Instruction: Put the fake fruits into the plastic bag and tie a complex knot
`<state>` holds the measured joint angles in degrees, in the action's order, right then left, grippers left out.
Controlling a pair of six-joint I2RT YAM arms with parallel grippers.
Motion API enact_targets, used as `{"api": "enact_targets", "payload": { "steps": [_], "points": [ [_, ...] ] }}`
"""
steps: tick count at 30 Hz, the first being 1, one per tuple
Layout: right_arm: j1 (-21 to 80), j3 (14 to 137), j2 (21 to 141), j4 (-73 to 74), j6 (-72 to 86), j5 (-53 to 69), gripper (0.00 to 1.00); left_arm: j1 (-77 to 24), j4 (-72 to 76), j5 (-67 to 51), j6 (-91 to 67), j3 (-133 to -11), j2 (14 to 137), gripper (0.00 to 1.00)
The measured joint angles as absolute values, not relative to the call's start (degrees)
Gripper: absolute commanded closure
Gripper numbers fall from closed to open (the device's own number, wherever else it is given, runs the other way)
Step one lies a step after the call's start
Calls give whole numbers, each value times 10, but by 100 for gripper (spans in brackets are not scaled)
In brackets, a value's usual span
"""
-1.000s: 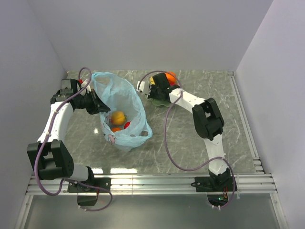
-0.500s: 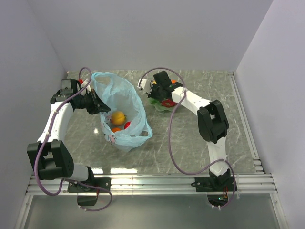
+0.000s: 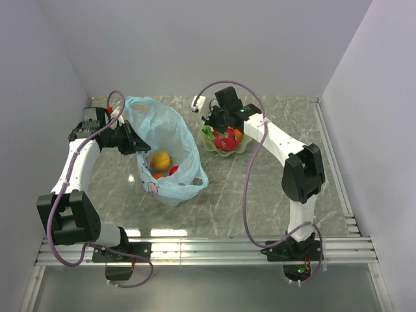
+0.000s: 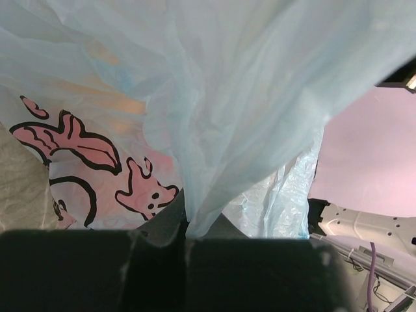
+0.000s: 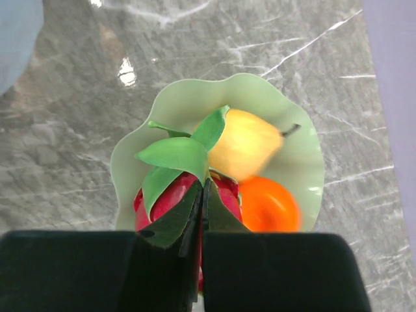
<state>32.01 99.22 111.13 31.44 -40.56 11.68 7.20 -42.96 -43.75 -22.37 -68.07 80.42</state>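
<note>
The light-blue plastic bag stands open on the table, with an orange fruit and a red one inside. My left gripper is shut on the bag's left rim; the left wrist view shows the film pinched between its fingers. My right gripper is shut on the green leaf of a pink-red fruit, which hangs over the pale green plate. A yellow fruit and an orange fruit lie on the plate.
The plate sits right of the bag, near the back wall. White walls close in the left, back and right sides. A metal rail runs along the near edge by the arm bases.
My right arm has swung up and right from low over the plate, and the pink-red fruit now hangs from its gripper. The left arm and the bag have not moved.
</note>
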Motion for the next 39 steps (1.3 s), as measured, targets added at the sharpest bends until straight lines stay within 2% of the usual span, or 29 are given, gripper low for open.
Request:
{"api": "enact_targets", "payload": {
  "steps": [15,26,34,39],
  "points": [
    [319,1096,1048,347,-311,103,100,72,-419,-440,-233,-672,804,100],
    [345,1190,982,235,-94,256,100,72,-401,-453,-244,-664,804,100],
    [451,1137,1014,171,-24,294,100,76,-397,-457,-252,-661,804,100],
    [470,1091,1081,183,-25,289,100,81,-397,-459,-251,-661,804,100]
  ]
}}
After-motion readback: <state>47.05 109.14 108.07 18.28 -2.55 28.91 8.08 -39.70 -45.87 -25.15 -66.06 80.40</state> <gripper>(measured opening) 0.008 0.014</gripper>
